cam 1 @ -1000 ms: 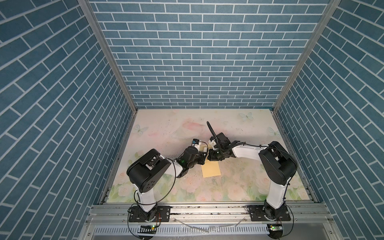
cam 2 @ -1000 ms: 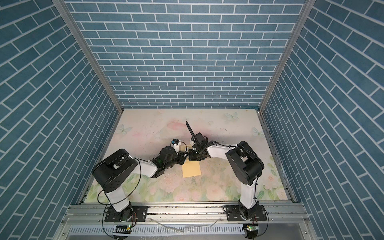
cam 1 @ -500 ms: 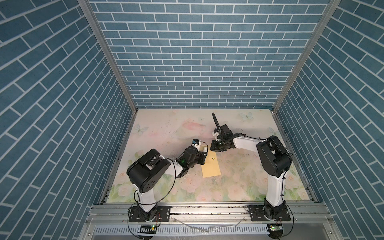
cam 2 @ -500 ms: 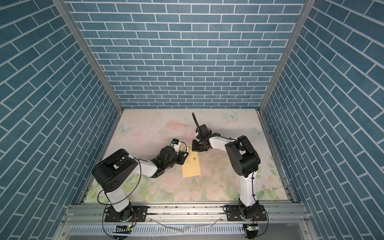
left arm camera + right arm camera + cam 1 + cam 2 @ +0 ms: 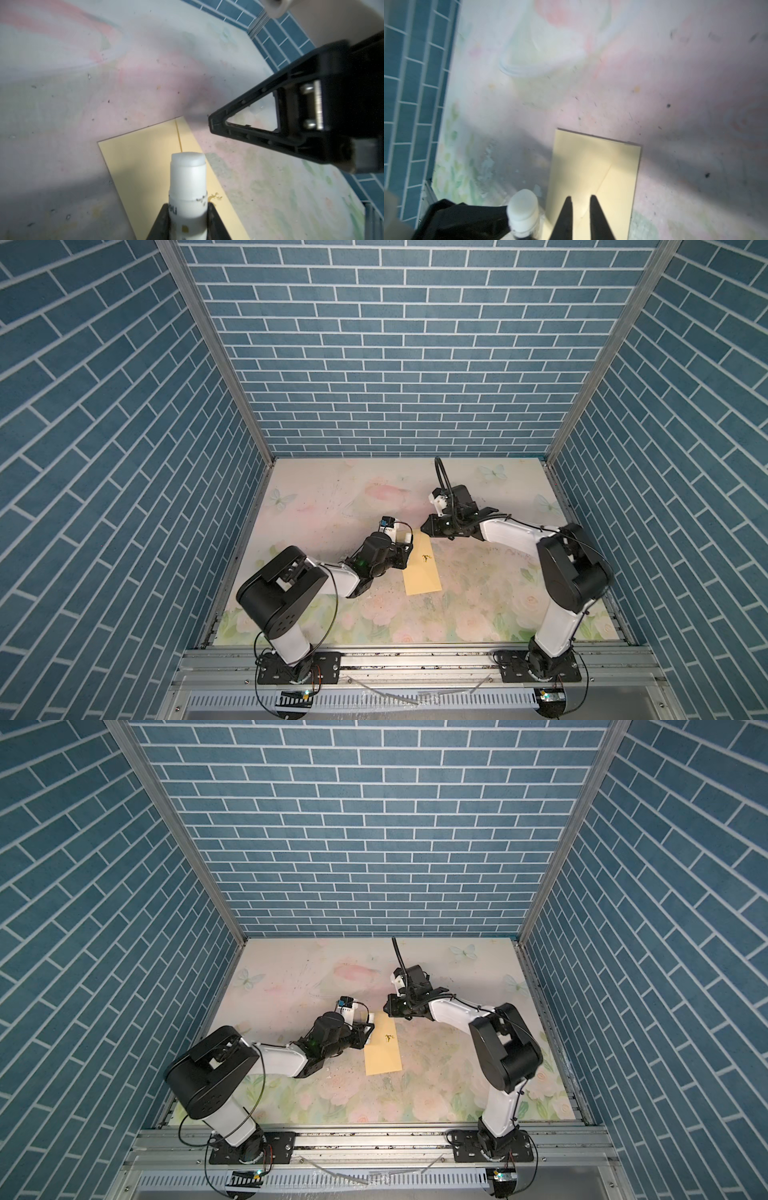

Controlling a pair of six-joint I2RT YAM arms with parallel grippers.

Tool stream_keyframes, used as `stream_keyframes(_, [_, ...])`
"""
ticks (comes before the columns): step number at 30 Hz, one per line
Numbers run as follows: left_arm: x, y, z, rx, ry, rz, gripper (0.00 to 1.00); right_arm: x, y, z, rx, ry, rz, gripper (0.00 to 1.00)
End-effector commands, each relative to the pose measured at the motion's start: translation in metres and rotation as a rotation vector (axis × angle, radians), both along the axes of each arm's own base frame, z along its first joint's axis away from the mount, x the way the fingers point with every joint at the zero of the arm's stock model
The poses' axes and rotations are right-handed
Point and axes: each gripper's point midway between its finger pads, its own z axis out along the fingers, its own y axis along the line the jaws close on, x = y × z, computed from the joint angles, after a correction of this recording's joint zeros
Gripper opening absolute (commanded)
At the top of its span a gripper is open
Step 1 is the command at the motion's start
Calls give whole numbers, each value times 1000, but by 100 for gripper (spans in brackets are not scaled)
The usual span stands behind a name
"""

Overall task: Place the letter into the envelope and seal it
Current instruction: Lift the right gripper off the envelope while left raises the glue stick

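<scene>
The left gripper (image 5: 188, 209) is clamped on one glue stick (image 5: 188, 178), a smooth white plastic tube whose waxy tip is bared. The tip is poised over the envelope (image 5: 145, 158). The right gripper (image 5: 580, 197) shows a narrow gap between its two tapered black fingers, with nothing between them. They do not touch the paper. The single envelope is a long rectangle of flat, matte yellow paper with a small dark mark. It lies on the floral table (image 5: 332, 497) between both arms.

The envelope (image 5: 135, 164) is cut off by the edge in both wrist views — in the left one, partly covered by the glue stick (image 5: 188, 182). Its mark (image 5: 426, 558) cannot be read.
</scene>
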Motion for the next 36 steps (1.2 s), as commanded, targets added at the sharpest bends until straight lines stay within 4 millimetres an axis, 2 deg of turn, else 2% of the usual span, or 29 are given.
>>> stream_keyframes(1, [-2, -3, 49, -101, -76, -11, 0, -6, -4, 52, 89, -190, 35, 30])
stream_keyframes(8, [-12, 6, 142, -263, -213, -11, 0, -48, -11, 115, 302, -342, 106, 43])
stream_keyframes(10, [-15, 8, 160, -308, -235, -10, 0, -60, -9, 128, 377, -352, 136, 50])
stream_keyframes(14, [-22, 13, 189, -416, -261, -11, 0, -80, -5, 147, 514, -361, 191, 56])
stream_keyframes(18, [-25, 18, 204, -502, -275, 4, 0, -94, 1, 156, 618, -368, 225, 59])
stream_keyframes(23, [-26, 23, 212, -580, -282, 21, 0, -110, 17, 164, 676, -383, 287, 60])
stream_keyframes(30, [-27, 25, 215, -605, -294, 26, 0, -115, 36, 171, 705, -373, 333, 58])
stream_keyframes(36, [-27, 23, 214, -611, -296, 18, 0, -112, 46, 176, 752, -360, 335, 48])
